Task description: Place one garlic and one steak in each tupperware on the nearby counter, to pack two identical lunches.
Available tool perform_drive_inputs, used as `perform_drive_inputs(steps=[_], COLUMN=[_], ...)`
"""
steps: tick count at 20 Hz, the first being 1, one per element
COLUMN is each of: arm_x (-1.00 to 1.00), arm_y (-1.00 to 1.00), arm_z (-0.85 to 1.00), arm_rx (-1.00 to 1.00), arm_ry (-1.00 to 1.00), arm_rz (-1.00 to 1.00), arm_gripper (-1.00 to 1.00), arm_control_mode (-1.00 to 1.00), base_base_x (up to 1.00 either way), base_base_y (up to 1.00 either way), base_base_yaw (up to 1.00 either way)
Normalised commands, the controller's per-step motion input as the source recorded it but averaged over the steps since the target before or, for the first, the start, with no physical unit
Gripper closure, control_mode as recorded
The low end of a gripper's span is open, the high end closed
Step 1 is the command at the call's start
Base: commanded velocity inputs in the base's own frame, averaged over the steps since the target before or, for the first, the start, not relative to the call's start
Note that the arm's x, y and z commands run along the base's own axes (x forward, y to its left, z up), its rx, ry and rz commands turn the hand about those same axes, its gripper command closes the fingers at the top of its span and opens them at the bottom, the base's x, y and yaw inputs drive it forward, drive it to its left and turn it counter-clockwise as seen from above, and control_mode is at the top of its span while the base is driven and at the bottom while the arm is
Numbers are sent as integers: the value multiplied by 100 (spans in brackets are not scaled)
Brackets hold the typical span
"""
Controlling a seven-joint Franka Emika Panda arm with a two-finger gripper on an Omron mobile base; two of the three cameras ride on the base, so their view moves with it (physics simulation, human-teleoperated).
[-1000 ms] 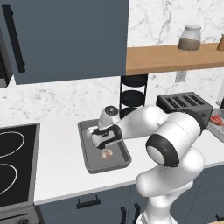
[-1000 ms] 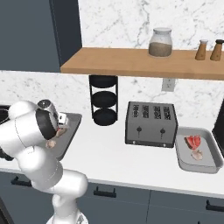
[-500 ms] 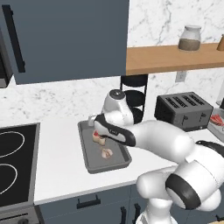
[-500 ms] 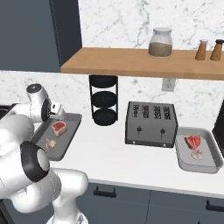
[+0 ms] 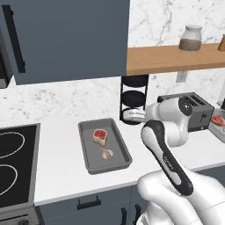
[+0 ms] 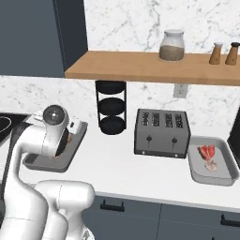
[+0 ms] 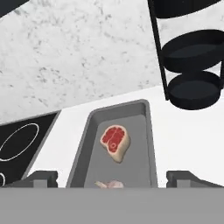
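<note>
On the white worktop (image 5: pixel 61 145) lie two grey trays. The left tray (image 5: pixel 86 151) sits between the black hob (image 5: pixel 13 162) and the black three-tier rack (image 5: pixel 134 99). Inside it there is one steak (image 5: pixel 100 135) in the far half and one garlic bulb (image 5: pixel 107 154) nearer to the front, the two apart from each other. In the hand view the same tray (image 7: pixel 83 153) shows the steak (image 7: pixel 115 142) in its middle and the garlic (image 7: pixel 111 184) at the lower edge, partly cut off.

The right tray (image 6: pixel 224 176) stands to the right of the toaster (image 6: pixel 161 132), near the right end of the worktop. It holds a second steak (image 6: pixel 206 152) and, just in front of it, a second garlic bulb (image 6: pixel 211 165); whether these two touch is hard to tell.

The gripper (image 7: pixel 111 178) hangs above the left tray, with the rack farther back and to the right. The jaws are spread wide and released, with nothing between them; the two dark fingertips (image 7: pixel 41 177) stand far apart at the bottom of the hand view, one on each side of the tray.

A jar (image 6: pixel 171 45) and two small shakers (image 6: pixel 223 53) stand on the wooden shelf (image 6: pixel 140 68) above
</note>
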Motion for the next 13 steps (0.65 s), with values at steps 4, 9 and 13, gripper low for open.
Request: perform_drive_inputs(steps=[4,9,13], arm_x=[-88,-3,-64], arm_y=[-61,-3,-8], arm_z=[79,0,0], arm_rx=[19,3,19], arm_ry=[-56,-2,-63], arm_rz=[0,0,0], arm_gripper=[-100,-100,-100], arm_control_mode=[-100,-100,-100], base_base_x=[0,0,0], base_base_y=[0,0,0], base_base_yaw=[0,0,0])
